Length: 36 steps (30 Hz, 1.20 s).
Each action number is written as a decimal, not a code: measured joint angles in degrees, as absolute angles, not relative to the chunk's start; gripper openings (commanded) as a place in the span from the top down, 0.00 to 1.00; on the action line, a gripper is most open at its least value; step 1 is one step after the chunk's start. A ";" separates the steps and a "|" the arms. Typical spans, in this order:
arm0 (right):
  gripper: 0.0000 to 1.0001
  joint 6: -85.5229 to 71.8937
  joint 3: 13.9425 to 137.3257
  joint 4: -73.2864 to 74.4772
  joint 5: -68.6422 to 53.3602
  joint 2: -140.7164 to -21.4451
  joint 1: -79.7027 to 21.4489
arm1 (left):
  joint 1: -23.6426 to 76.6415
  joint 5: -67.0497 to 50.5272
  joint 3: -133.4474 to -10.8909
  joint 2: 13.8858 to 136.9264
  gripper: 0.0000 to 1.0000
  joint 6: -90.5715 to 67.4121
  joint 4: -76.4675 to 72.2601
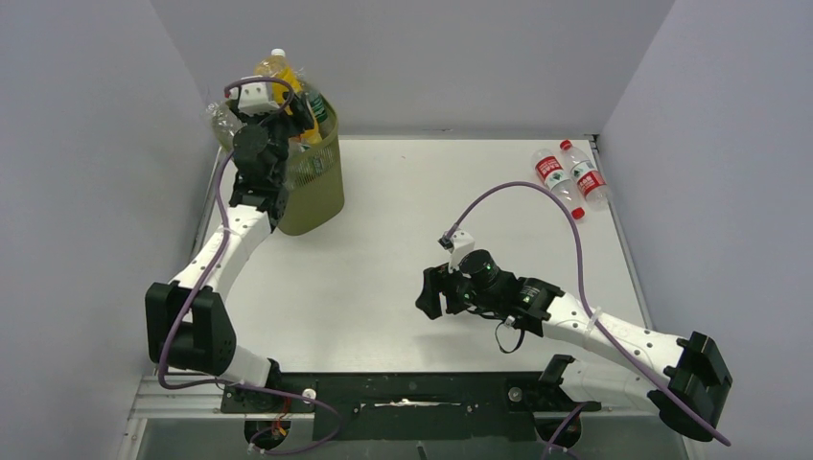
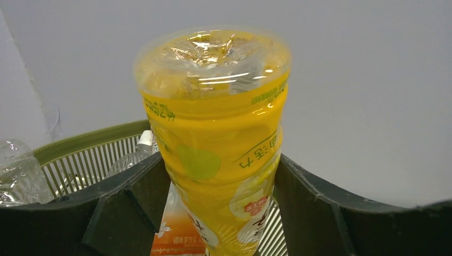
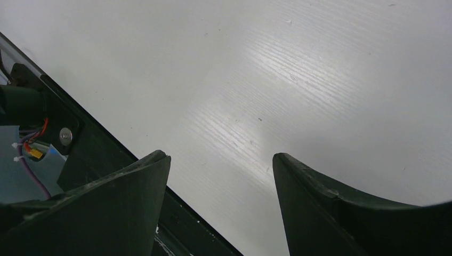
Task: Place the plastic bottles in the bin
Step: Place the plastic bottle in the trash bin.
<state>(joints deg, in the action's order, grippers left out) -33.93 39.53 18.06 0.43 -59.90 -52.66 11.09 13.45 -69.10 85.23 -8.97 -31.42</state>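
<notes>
My left gripper (image 1: 292, 107) is above the olive-green mesh bin (image 1: 321, 192) at the table's back left, opening around a yellow-labelled plastic bottle (image 1: 276, 75). In the left wrist view the yellow bottle (image 2: 216, 133) stands between both fingers (image 2: 136, 192), over the bin's rim (image 2: 90, 140). The bin holds several bottles, among them an orange-labelled one (image 2: 173, 234) and a crumpled clear one (image 2: 16, 170). Two clear bottles with red labels (image 1: 554, 178) (image 1: 585, 174) lie at the back right. My right gripper (image 1: 429, 292) is open and empty, low over the table's middle (image 3: 221, 157).
Grey walls enclose the table on the left, back and right. The black base rail (image 3: 96, 154) along the near edge lies just below my right gripper. The right arm's purple cable (image 1: 537, 192) arcs over the table towards the red-labelled bottles.
</notes>
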 measured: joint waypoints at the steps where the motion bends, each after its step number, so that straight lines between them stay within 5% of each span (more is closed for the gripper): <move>1: 0.28 -33.95 39.53 18.06 0.43 -59.90 -52.66 | 11.09 13.50 -69.06 85.06 0.31 -9.10 -31.05; 36: 0.28 -34.85 38.74 14.55 -0.56 -61.93 -53.76 | 10.76 13.26 -72.40 75.94 0.26 -11.03 -15.90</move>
